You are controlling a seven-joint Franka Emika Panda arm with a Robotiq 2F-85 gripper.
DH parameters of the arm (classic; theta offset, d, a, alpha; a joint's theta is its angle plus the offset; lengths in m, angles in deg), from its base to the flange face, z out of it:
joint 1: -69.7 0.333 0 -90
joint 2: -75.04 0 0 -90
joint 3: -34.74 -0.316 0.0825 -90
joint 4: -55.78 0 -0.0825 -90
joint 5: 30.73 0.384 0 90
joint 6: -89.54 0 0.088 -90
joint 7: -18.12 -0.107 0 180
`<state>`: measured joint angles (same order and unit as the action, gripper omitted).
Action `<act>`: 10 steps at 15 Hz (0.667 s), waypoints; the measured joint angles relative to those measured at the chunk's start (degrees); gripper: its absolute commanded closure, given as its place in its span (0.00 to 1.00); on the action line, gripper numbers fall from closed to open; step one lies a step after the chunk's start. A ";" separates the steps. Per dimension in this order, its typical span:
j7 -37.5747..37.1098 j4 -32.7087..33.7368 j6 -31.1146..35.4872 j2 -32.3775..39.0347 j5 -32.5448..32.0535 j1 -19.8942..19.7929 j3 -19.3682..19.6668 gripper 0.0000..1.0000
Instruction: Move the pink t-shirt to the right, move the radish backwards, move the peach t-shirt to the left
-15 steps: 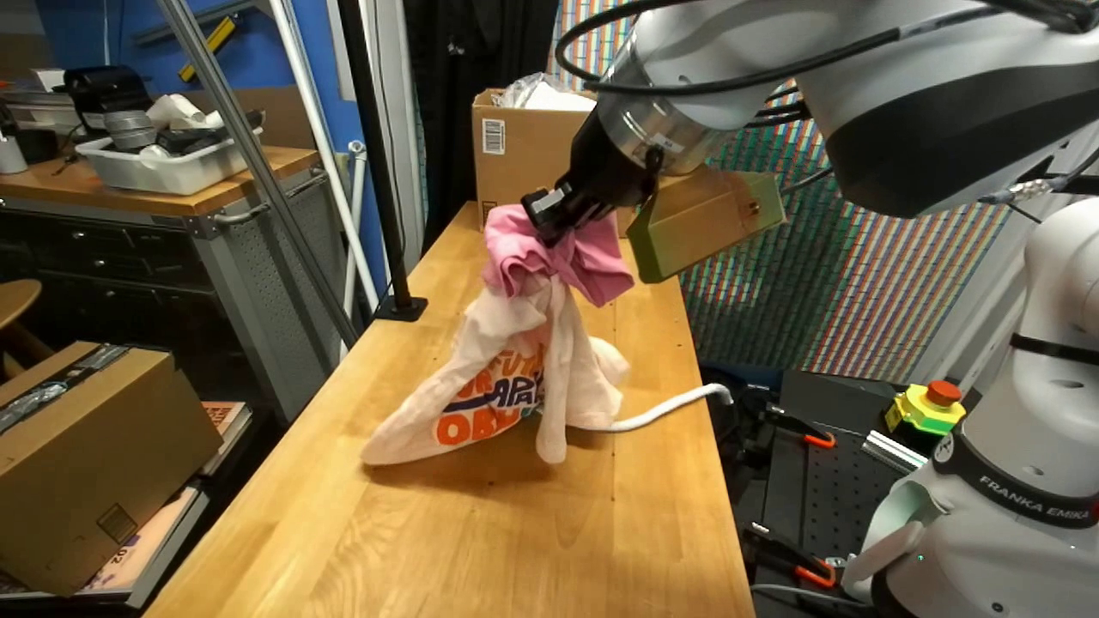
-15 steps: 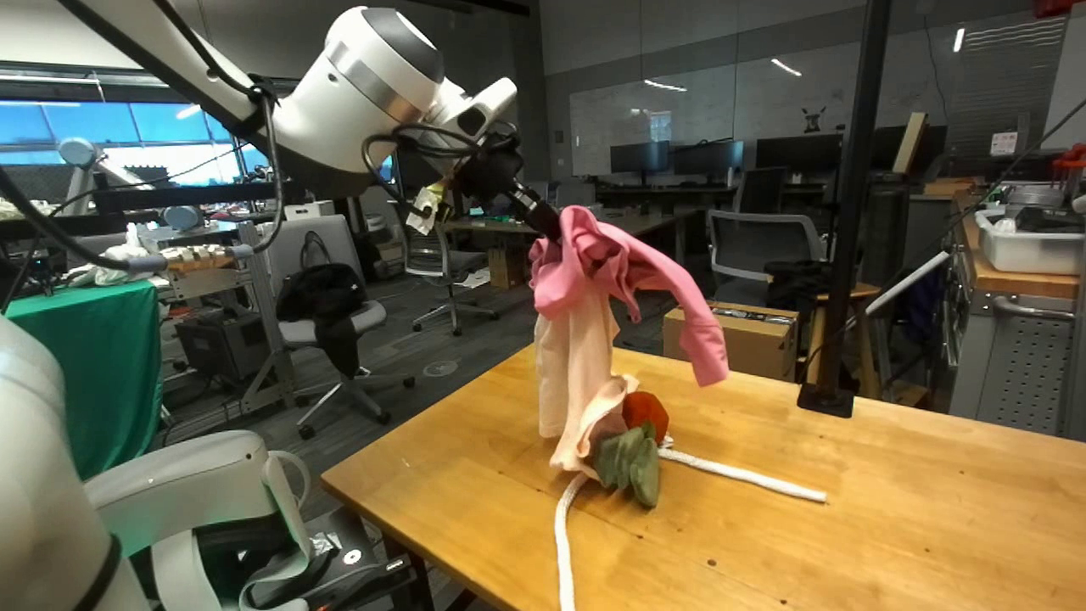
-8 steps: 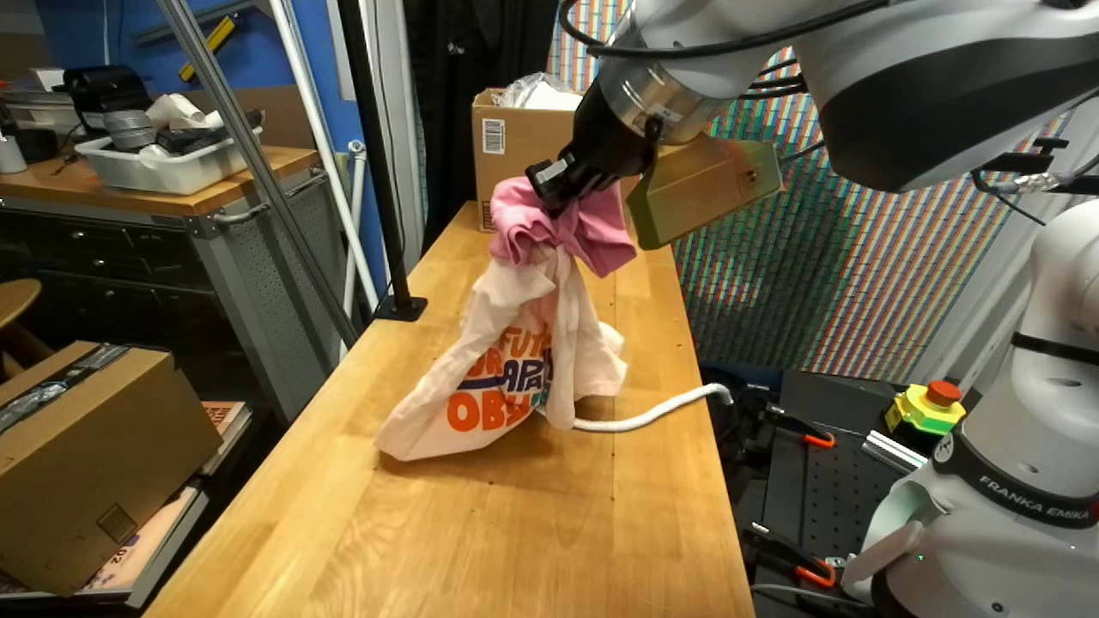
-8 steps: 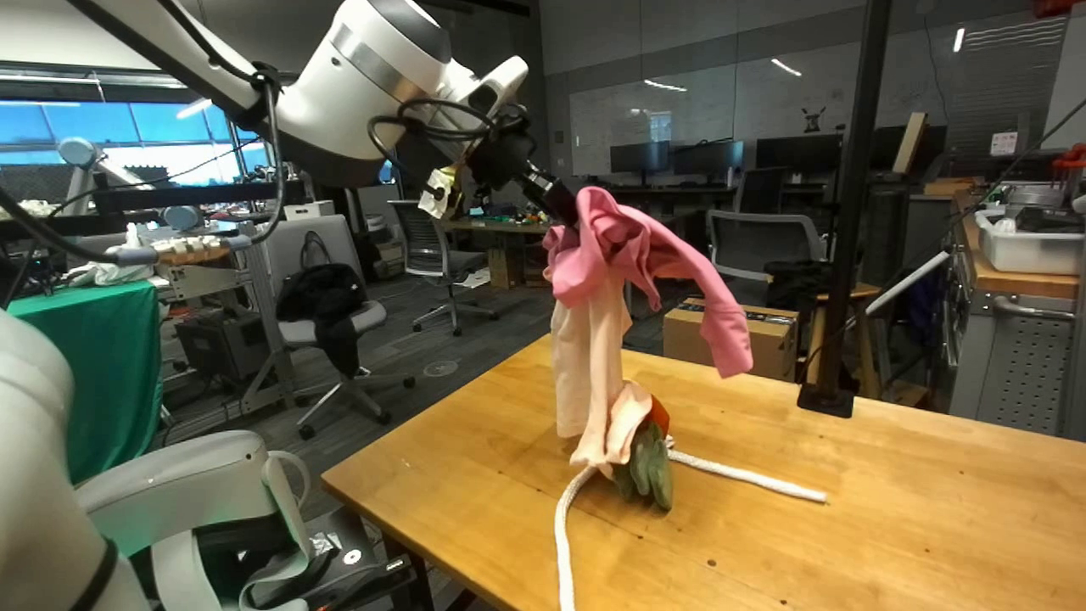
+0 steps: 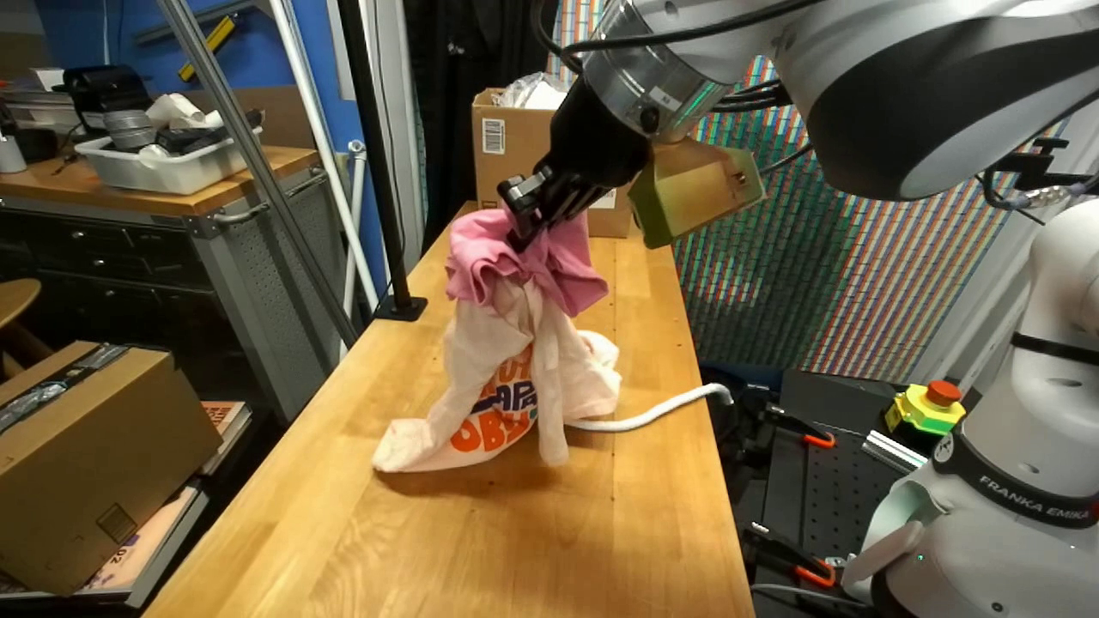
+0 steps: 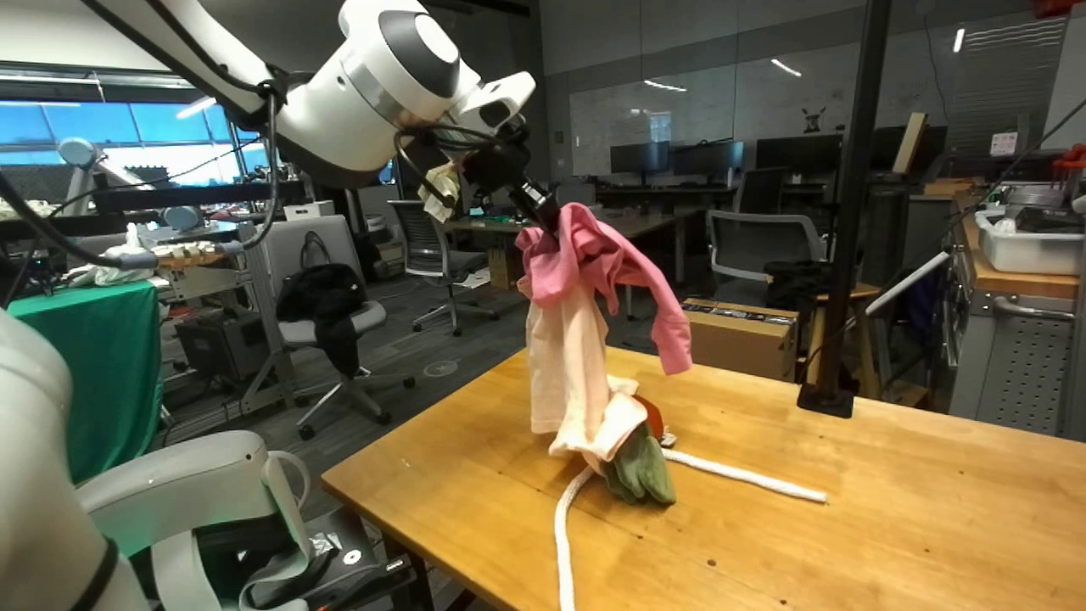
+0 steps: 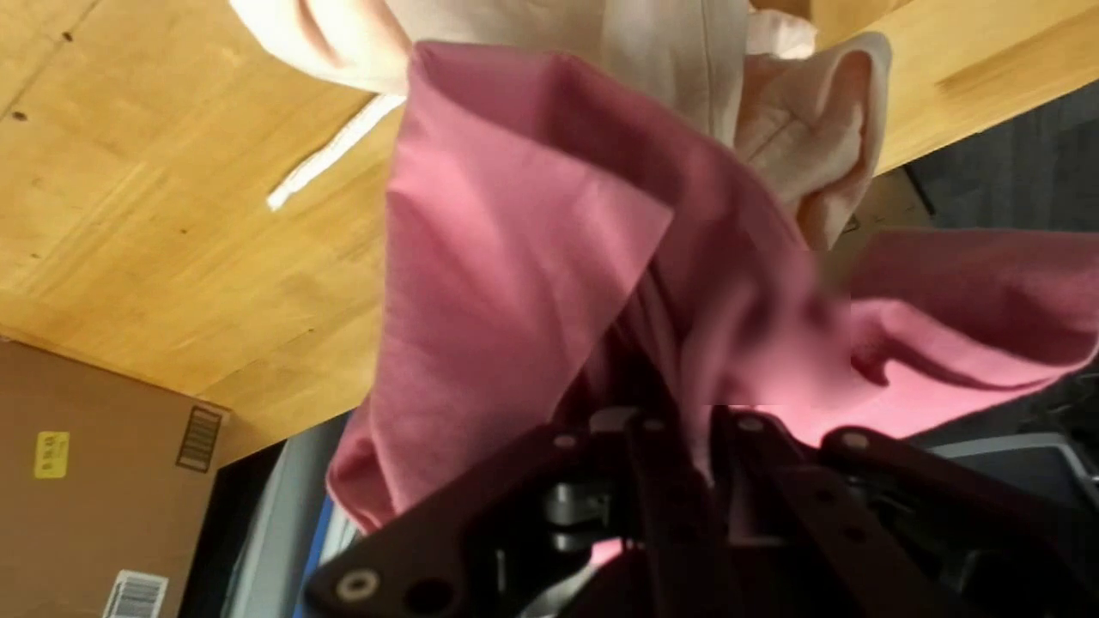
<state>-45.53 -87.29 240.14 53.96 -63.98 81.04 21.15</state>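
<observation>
My gripper (image 5: 525, 233) is shut on the pink t-shirt (image 5: 477, 257) and holds it above the table; the gripper also shows in an exterior view (image 6: 550, 222). In the wrist view the pink t-shirt (image 7: 506, 275) is pinched between the close fingers. The peach t-shirt (image 5: 481, 339) hangs from under the pink one, its lower parts resting on the table; whether the fingers also pinch it is hidden. The radish (image 6: 642, 465), a red-orange body with green leaves, lies on the table partly under the peach t-shirt (image 6: 556, 365). It is hidden in the opposite exterior view and wrist view.
A white rope (image 6: 747, 479) runs from beside the radish across the wooden table (image 5: 515, 549); another end (image 5: 652, 415) reaches the table's edge. A black pole (image 5: 400, 307) stands at the table's edge. A cardboard box (image 5: 515, 154) stands at the table's far end.
My gripper rose with the pink t-shirt, then came down and leftward in both exterior views. The peach t-shirt was dragged along and sagged again. The radish shifted and turned slightly.
</observation>
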 measured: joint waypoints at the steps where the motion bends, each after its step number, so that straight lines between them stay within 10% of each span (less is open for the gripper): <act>1: 2.47 -0.12 1.09 0.59 2.97 0.00 0.00 0.94; 10: 33.38 -0.27 6.98 9.26 38.29 3.17 2.18 0.94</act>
<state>-12.15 -87.56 247.12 63.22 -25.70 84.21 23.34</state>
